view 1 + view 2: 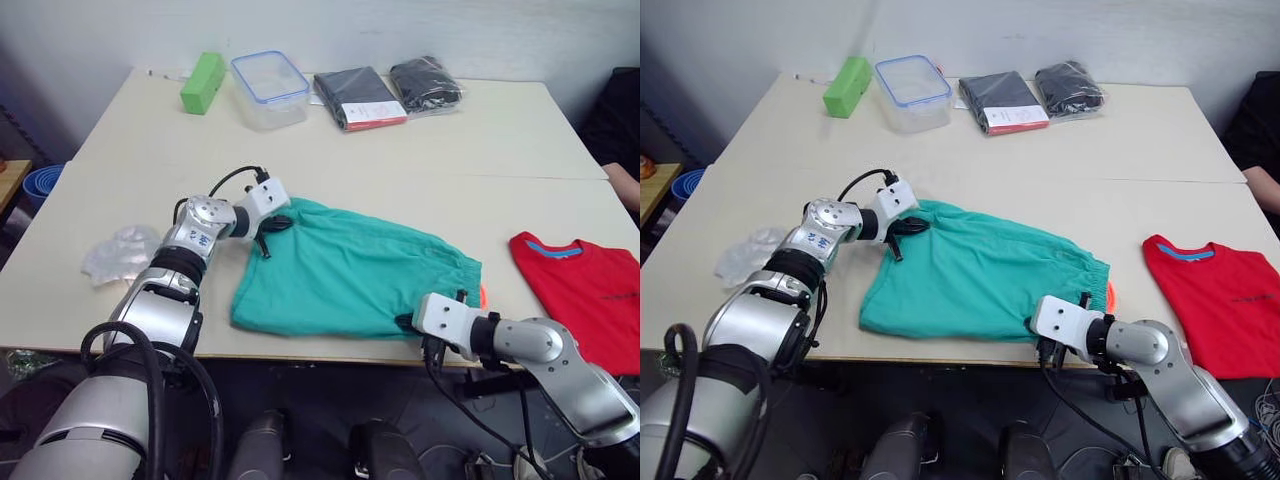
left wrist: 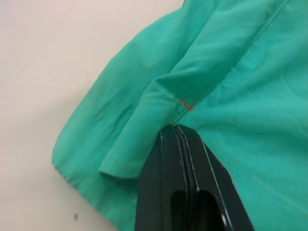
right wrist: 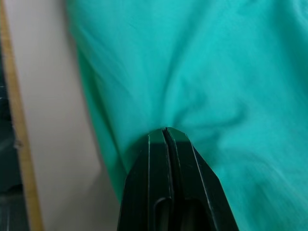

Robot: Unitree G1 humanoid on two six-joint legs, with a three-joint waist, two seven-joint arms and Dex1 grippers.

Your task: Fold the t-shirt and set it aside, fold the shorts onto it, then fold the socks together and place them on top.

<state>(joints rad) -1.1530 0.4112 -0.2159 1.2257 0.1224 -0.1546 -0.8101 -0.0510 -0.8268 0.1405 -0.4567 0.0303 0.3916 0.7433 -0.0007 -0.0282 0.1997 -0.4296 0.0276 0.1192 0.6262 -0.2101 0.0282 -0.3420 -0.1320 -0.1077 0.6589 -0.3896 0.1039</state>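
Note:
The teal-green shorts [image 1: 345, 272] lie spread on the table's near middle, orange drawstring [image 1: 483, 297] peeking out at their right end. My left gripper [image 1: 272, 228] is shut on the shorts' far left edge, pinching a fold [image 2: 159, 103] of the cloth. My right gripper [image 1: 408, 322] is shut on the shorts' near right edge by the table's front; the cloth [image 3: 192, 72] bunches at the fingertips. The red t-shirt [image 1: 590, 295] with blue neckline lies flat at the right. The socks are out of view.
At the back stand a green block [image 1: 203, 82], a clear lidded box [image 1: 269, 88] and two dark packaged garments [image 1: 360, 97]. A crumpled clear plastic bag [image 1: 122, 252] lies at the left. A person's arm [image 1: 622, 184] shows at the right edge.

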